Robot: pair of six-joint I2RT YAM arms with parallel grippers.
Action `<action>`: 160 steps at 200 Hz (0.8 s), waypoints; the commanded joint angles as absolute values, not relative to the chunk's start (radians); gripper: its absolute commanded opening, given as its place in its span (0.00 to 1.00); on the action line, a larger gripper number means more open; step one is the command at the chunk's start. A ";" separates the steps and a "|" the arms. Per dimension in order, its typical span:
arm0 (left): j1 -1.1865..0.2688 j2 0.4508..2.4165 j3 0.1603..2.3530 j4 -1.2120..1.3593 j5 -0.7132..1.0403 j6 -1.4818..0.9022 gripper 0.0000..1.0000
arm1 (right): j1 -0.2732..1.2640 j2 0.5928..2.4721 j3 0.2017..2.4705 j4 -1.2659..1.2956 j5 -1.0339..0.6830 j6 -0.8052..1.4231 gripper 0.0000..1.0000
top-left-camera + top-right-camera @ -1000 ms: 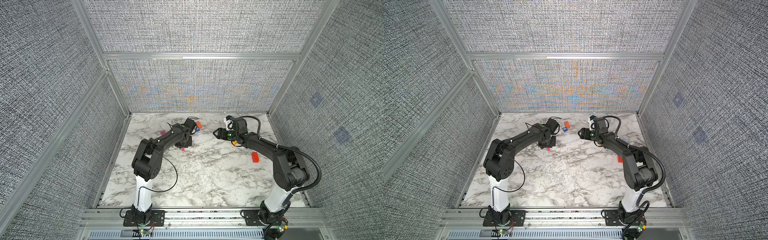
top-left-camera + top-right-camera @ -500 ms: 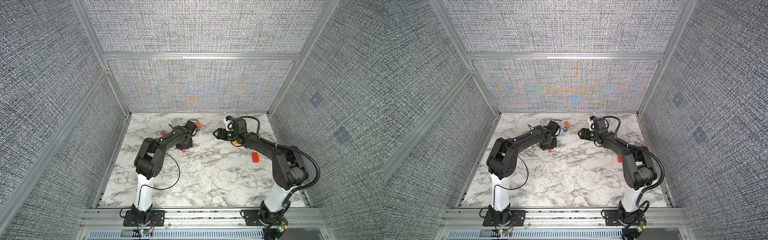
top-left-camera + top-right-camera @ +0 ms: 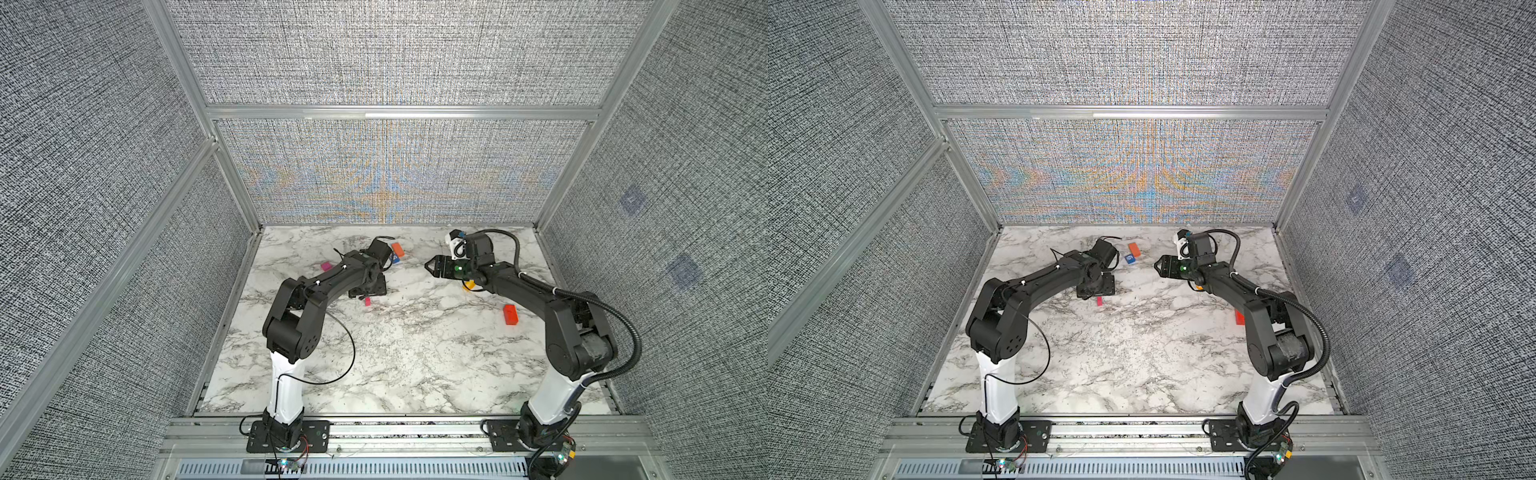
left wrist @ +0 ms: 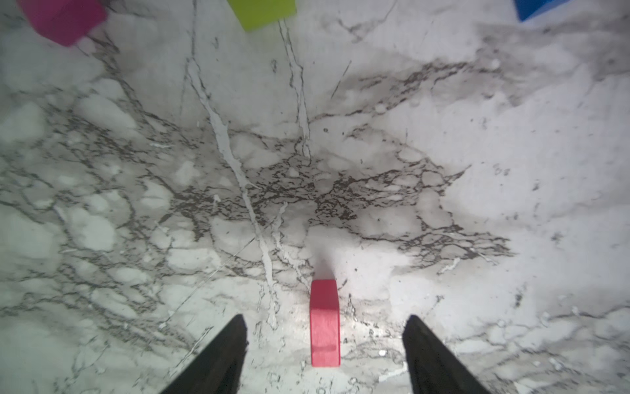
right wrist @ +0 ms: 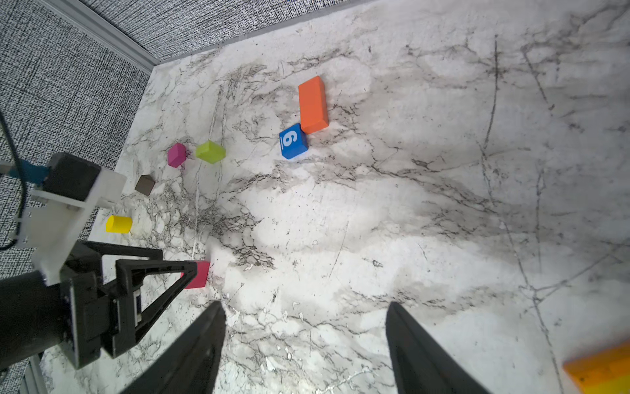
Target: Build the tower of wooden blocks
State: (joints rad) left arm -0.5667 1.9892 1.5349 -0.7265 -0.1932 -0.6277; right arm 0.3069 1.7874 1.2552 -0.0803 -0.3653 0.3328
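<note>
My left gripper (image 4: 326,319) is open low over the marble table, and a narrow crimson block (image 4: 325,322) lies between its fingers without touching them. In both top views this gripper (image 3: 368,291) (image 3: 1096,286) hovers over that block (image 3: 367,301) (image 3: 1099,301). My right gripper (image 5: 305,307) (image 3: 430,264) is open and holds nothing. It points toward the orange brick (image 5: 313,104) and the blue numbered cube (image 5: 293,140), which touch at a corner. The wood blocks lie scattered singly, and no tower has been started yet.
Magenta (image 5: 176,154), lime (image 5: 210,151), brown (image 5: 145,185) and yellow (image 5: 118,224) blocks sit near the back-left wall. A red-orange brick (image 3: 510,313) lies beside the right arm. An orange-yellow block (image 5: 600,371) sits under the right forearm. The enclosure walls stand close behind.
My left gripper's jaws have gone from shut to open over the crimson block, which rests on the table. The right arm has not moved.
</note>
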 commanded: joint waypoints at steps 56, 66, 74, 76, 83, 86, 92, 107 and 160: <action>-0.469 1.781 1.411 -0.582 0.004 -0.582 0.99 | 0.387 1.989 1.608 -0.436 -0.246 0.167 0.73; -0.447 1.761 1.385 -0.537 0.045 -0.583 0.99 | 0.399 2.035 1.661 -0.457 -0.248 0.129 0.73; -0.433 1.750 1.370 -0.512 0.063 -0.581 0.99 | 0.406 2.079 1.712 -0.482 -0.256 0.107 0.73; -0.430 1.749 1.368 -0.508 0.066 -0.579 0.99 | 0.407 2.091 1.725 -0.489 -0.256 0.103 0.73; -0.422 1.744 1.364 -0.494 0.070 -0.573 0.99 | 0.411 2.130 1.773 -0.516 -0.260 0.088 0.72; -0.420 1.743 1.362 -0.490 0.070 -0.572 0.99 | 0.411 2.145 1.795 -0.526 -0.263 0.081 0.72; -0.415 1.743 1.364 -0.484 0.068 -0.566 0.99 | 0.416 2.177 1.840 -0.549 -0.267 0.070 0.71; -0.406 1.744 1.361 -0.459 0.066 -0.557 0.99 | 0.428 2.247 1.945 -0.598 -0.261 0.041 0.68; -0.385 1.735 1.310 -0.375 0.055 -0.545 0.99 | 0.462 2.460 2.266 -0.736 -0.188 -0.020 0.64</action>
